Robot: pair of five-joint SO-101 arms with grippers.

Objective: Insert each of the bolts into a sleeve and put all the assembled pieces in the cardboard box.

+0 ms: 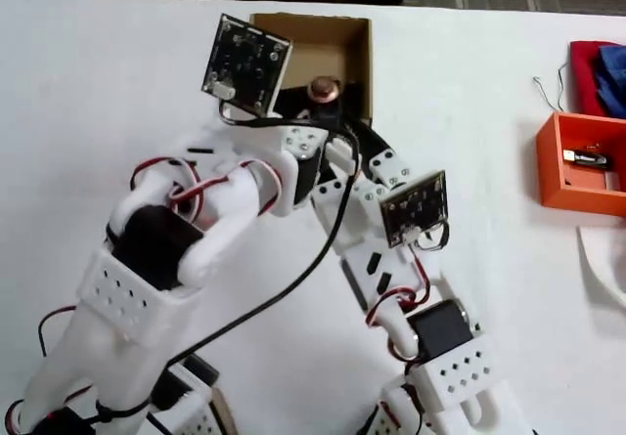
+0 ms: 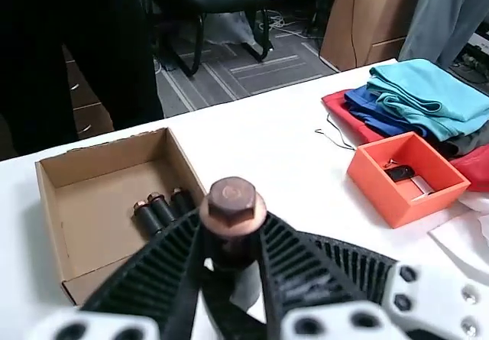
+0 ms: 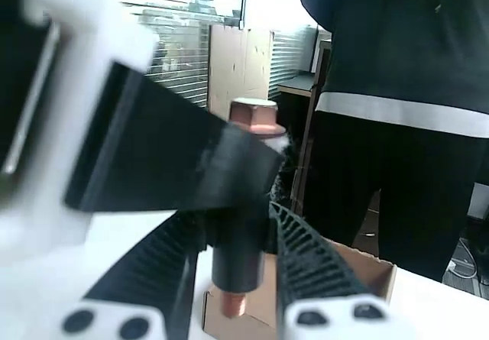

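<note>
Left gripper (image 2: 231, 231): clamped on the bolt (image 2: 233, 200), just under its copper head.
Right gripper (image 3: 238, 241): closed around the black sleeve (image 3: 238, 267) on that bolt.
Cardboard box (image 2: 53, 218): just beyond the left gripper, three assembled pieces (image 2: 160, 210) inside.

High camera: steeply down on white table (image 1: 88, 73), from behind both arms. Left wrist camera: close, looking down across table at open brown cardboard box (image 2: 107, 164). Right wrist camera: close, low, facing level into room. All three share copper-headed bolt (image 1: 324, 89), seated in black cylindrical sleeve (image 3: 238, 267), and box.
</note>
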